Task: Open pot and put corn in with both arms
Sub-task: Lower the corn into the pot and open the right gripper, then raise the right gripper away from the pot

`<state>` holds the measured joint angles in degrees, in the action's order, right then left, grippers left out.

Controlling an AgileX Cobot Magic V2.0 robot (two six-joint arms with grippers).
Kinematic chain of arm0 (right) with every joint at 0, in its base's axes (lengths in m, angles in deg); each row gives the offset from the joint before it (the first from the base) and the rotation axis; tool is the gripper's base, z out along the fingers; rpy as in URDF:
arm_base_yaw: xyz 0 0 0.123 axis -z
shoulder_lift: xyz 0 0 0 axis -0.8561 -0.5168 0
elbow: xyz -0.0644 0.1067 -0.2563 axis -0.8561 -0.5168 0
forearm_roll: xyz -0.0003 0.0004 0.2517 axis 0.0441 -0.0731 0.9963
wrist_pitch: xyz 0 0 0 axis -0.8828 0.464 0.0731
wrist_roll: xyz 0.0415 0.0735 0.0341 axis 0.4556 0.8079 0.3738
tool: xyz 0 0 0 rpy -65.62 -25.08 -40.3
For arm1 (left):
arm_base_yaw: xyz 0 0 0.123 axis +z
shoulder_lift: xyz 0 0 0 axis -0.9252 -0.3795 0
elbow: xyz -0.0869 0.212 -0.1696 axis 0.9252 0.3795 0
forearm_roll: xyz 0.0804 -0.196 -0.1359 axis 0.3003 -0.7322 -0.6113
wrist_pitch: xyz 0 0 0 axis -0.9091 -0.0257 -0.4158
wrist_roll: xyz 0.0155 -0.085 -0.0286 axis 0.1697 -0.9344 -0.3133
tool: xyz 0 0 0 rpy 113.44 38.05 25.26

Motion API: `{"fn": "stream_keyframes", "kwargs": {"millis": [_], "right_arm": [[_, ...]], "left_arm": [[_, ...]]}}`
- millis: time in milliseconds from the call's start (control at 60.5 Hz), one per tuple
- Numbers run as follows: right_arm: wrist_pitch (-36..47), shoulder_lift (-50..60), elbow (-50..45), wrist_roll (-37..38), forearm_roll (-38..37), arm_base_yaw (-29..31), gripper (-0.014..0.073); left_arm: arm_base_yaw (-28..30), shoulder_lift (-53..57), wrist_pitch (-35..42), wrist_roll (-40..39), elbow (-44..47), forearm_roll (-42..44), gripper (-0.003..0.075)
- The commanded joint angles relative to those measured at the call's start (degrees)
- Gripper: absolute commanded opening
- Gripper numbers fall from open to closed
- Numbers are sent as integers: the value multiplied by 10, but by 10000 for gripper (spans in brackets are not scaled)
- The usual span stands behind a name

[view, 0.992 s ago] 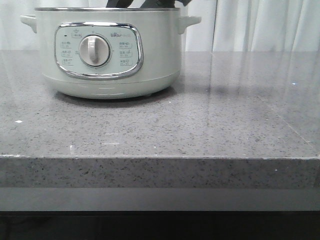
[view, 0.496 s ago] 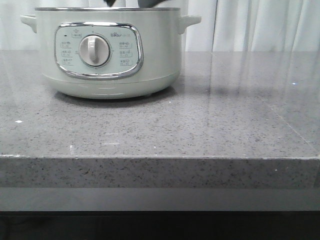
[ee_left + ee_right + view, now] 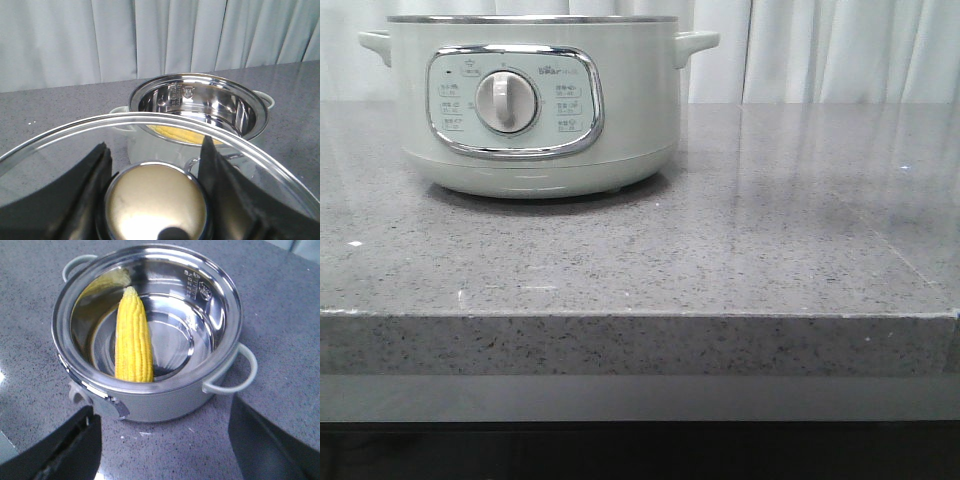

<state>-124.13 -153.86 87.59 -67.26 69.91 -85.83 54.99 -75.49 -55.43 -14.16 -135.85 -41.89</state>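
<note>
The pale mint-white pot (image 3: 535,100) stands at the back left of the grey counter, its top rim uncovered. Inside its steel bowl (image 3: 150,315) lies the yellow corn (image 3: 132,337), leaning against the wall, stub end up. My left gripper (image 3: 155,165) is shut on the round metal knob (image 3: 157,202) of the glass lid (image 3: 65,145), held in the air beside the pot (image 3: 200,110). My right gripper (image 3: 162,440) hangs open above the counter near the pot, with nothing between its fingers. Neither gripper shows in the front view.
The grey speckled counter (image 3: 740,240) stretches to the right of the pot and ends at a front edge (image 3: 640,315). White curtains (image 3: 840,50) hang behind it. The pot's side handles (image 3: 235,375) stick out on both sides.
The dark gripper parts seen above the pot's rim a second ago have risen out of the front view. The pot has shifted very slightly.
</note>
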Motion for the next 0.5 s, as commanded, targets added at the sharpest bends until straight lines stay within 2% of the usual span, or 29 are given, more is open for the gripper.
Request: {"fn": "stream_keyframes", "kwargs": {"millis": [0, 248, 479], "right_arm": [[64, 65, -48, 7, -6, 2, 540], [187, 195, -241, 7, -6, 2, 540], [254, 310, -381, 7, -6, 2, 540]], "left_arm": [[2, 1, 84, -2, -22, -11, 134], [2, 1, 84, -2, -22, -11, 134], [2, 1, 84, -2, -22, -11, 134]]}}
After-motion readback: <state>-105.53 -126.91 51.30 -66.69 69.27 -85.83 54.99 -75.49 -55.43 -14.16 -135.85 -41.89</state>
